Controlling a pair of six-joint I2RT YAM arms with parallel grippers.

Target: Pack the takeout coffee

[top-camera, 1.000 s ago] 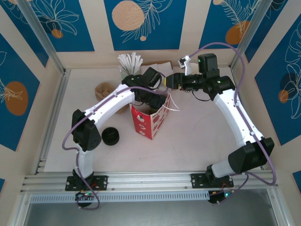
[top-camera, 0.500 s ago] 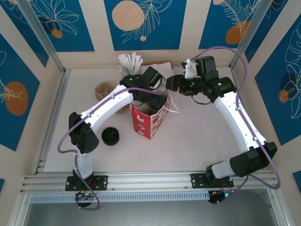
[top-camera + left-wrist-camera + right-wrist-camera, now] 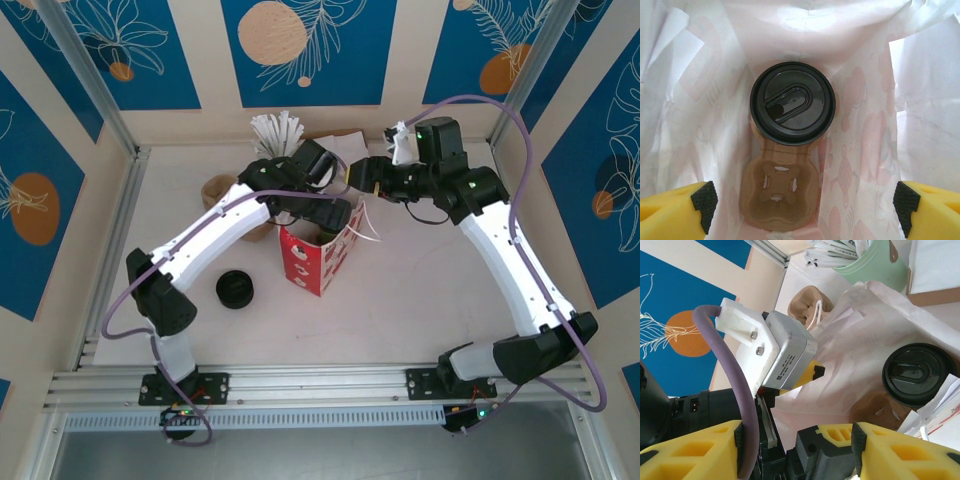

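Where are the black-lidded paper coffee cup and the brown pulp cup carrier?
Black-lidded paper coffee cup (image 3: 792, 102): left wrist view, lid centre.
Brown pulp cup carrier (image 3: 780, 186): left wrist view, empty socket.

A robot test booth: aluminium frame (image 3: 320, 385), blue leaf-print panels (image 3: 350, 60), white table (image 3: 420, 300).

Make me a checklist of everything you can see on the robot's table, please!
Surface: pale table, no spills seen.
Job's things: takeout coffee sits in a pulp cup carrier inside the red bag.
Clutter: black round lid piece, green tub of wrapped sticks, spare pulp carrier.
Jaws: left jaws wide open inside the bag above the coffee; right jaws apart beside the bag's top.
Cables: a purple cable loops along each arm.
Surroundings: blue leaf-pattern wall panels, metal rail in front.
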